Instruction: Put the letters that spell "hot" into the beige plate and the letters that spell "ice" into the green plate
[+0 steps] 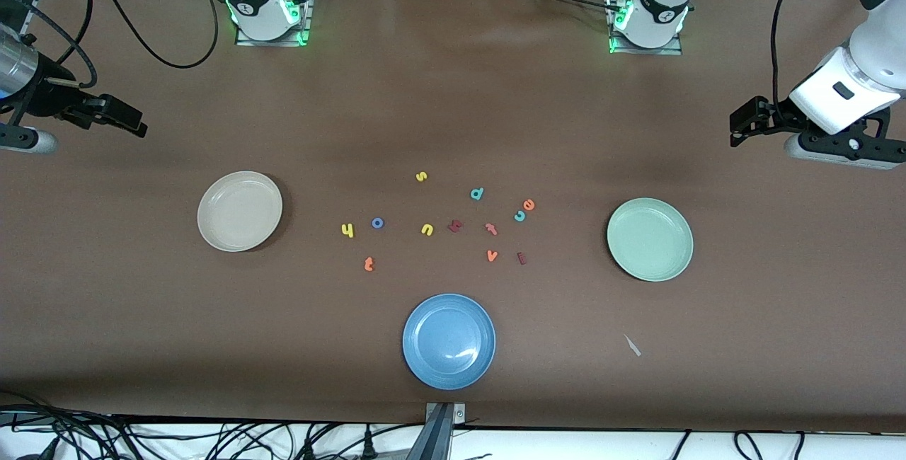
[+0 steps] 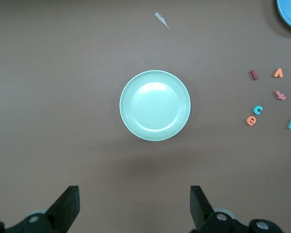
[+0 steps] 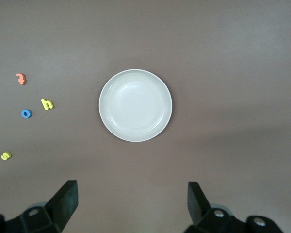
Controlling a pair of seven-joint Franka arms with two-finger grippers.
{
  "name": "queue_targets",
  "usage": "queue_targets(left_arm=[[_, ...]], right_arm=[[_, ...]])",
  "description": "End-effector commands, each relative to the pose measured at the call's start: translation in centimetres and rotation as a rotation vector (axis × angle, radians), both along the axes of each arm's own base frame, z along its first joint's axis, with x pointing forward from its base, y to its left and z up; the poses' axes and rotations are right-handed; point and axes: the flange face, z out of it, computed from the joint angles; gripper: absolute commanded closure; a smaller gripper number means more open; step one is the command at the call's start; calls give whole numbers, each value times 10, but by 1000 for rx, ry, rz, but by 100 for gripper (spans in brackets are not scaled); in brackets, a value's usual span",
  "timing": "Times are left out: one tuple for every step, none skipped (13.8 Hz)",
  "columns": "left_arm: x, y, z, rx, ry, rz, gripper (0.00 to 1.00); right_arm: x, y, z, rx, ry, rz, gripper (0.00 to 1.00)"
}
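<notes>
left gripper point(image 2: 132, 206): your jaws wide, nothing held, above the surface point(image 1: 453, 92) near green plate point(image 1: 650, 239)
right gripper point(image 3: 131, 204): same, near beige plate point(image 1: 240, 211)
letters: probably all loose between plates

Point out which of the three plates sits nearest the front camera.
The blue plate; the beige plate and green plate lie farther back.

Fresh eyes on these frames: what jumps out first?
Three plates ring a scatter of small foam letters mid-table: the beige plate toward the right arm's end, the green plate toward the left arm's end, the blue plate nearest the front camera. All three plates hold nothing. The left tool and right tool hang open at the table's ends, waiting.
</notes>
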Motion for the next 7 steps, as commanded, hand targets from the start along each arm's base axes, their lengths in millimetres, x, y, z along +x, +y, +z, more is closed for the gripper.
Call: queue_targets(left_arm=[[-3,2,4,-4,3,-10,0],[-3,2,4,-4,1,-9,0],[-3,2,4,-4,3,-9,0],[-3,1,4,-6,3,-8,0],[-3,2,3,-4,3,-9,0],[-2,1,4,-6,1,-8,0],[-1,1,1,-6,7,-8,0]], right_arm=[[0,0,4,15,5,-11,0],[0,0,4,14,5,-10,0],[0,0,4,15,5,-11,0],[0,0,4,15,5,-11,0],[0,0,4,14,5,-10,0],[0,0,4,14,5,-10,0],[0,0,4,14,5,-10,0]])
